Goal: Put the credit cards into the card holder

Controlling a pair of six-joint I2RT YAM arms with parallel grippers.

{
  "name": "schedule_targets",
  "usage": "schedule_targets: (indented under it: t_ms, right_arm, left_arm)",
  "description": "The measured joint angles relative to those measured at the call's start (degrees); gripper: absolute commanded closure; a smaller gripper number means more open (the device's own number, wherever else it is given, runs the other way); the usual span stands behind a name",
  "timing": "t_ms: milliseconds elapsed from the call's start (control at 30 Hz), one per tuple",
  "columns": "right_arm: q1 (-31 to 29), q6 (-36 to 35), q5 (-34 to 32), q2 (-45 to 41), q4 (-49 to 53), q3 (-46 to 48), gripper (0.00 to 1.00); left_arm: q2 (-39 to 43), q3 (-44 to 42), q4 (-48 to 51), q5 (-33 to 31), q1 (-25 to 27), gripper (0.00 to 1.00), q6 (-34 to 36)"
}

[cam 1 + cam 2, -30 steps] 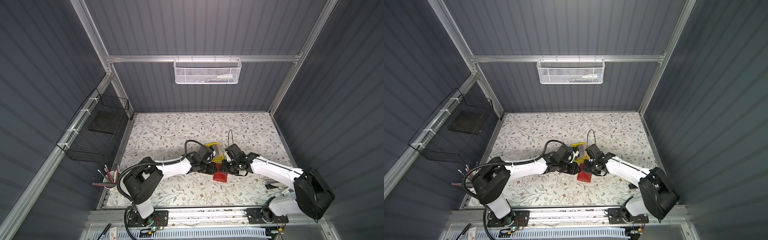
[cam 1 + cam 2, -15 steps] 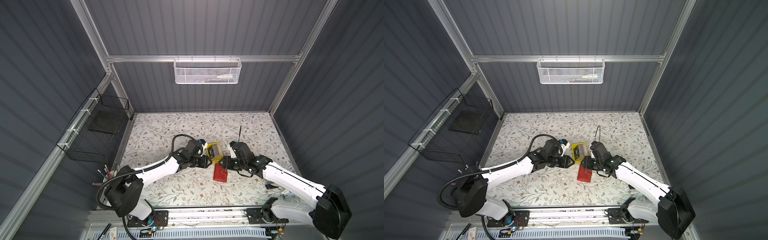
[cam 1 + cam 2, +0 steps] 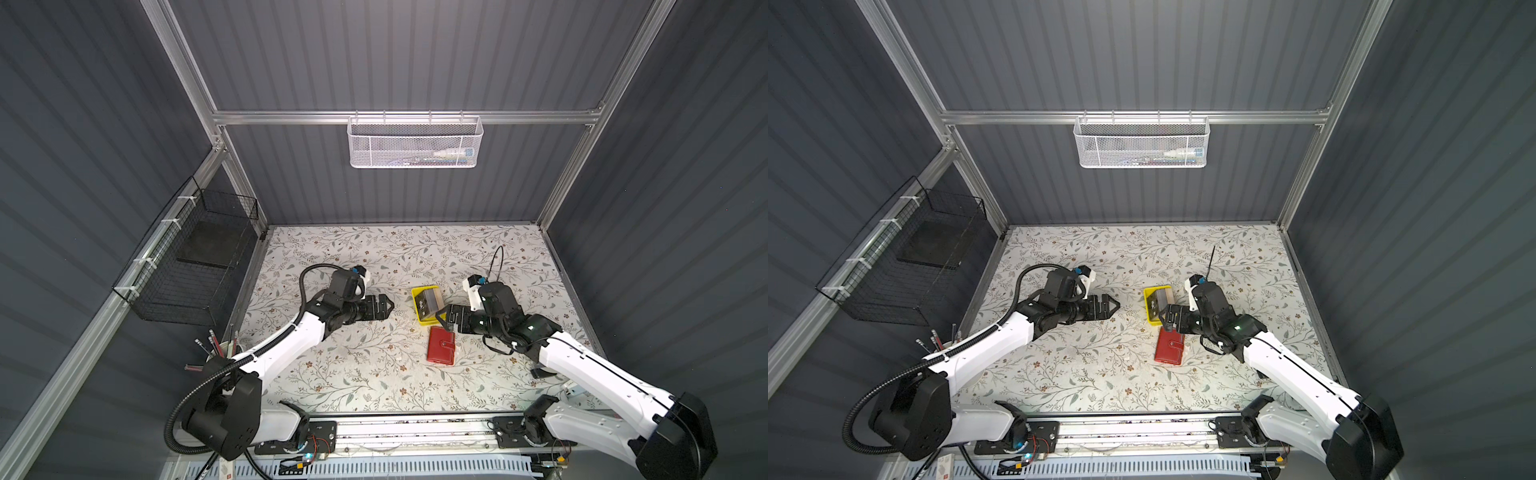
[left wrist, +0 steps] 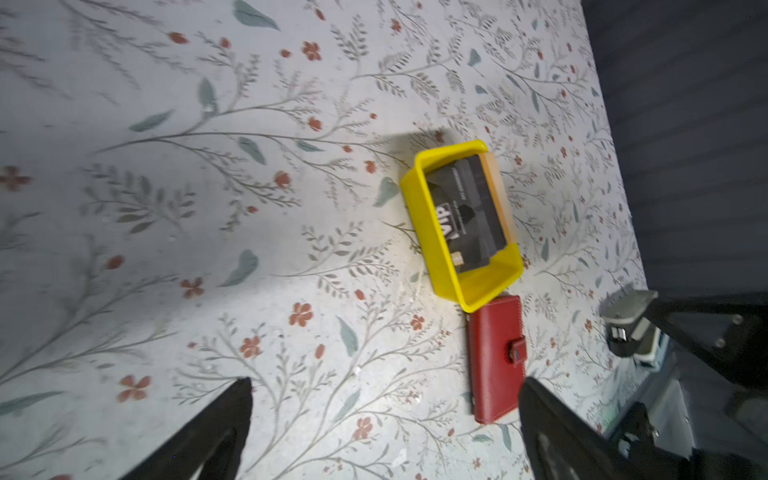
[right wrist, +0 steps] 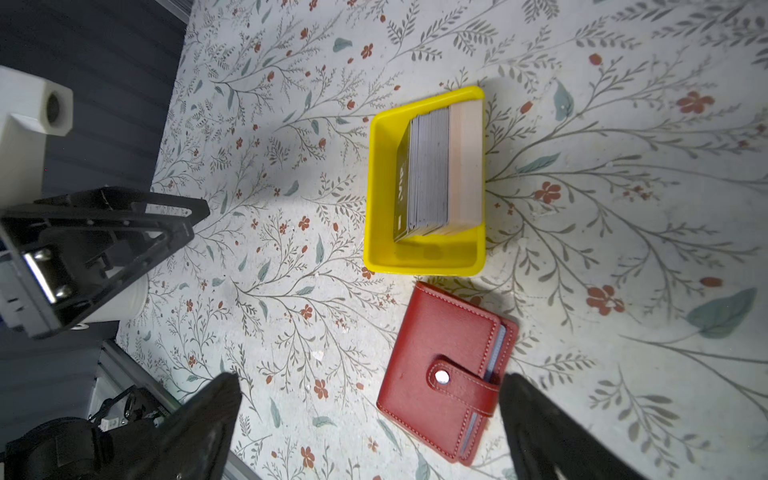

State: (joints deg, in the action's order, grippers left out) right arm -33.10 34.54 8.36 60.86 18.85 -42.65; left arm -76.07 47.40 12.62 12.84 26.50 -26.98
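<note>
Arms (image 3: 291,345) (image 3: 582,365) farther apart; card holder's (image 5: 432,353) blue edge (image 5: 496,353) wrist-only

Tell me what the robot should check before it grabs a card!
1. Left gripper open and empty: ok.
2. Right gripper open and empty: ok.
3. Credit cards standing on edge in the yellow tray, nothing covering them: ok.
4. Card holder opened up, ready for a card: not ok, its snap strap is fastened.
5. Free pockets inside the holder: cannot tell while it is closed.
</note>
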Motion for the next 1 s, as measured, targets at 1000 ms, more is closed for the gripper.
schedule_targets:
  t_ms: [1000]
  right_arm:
    - [13.2, -8.3, -16.0, -13.4, -1.3, 7.5, 0.01]
  left_arm:
    - [5.6, -16.0, -17.9, -12.0, -23.8, 0.0, 19.9]
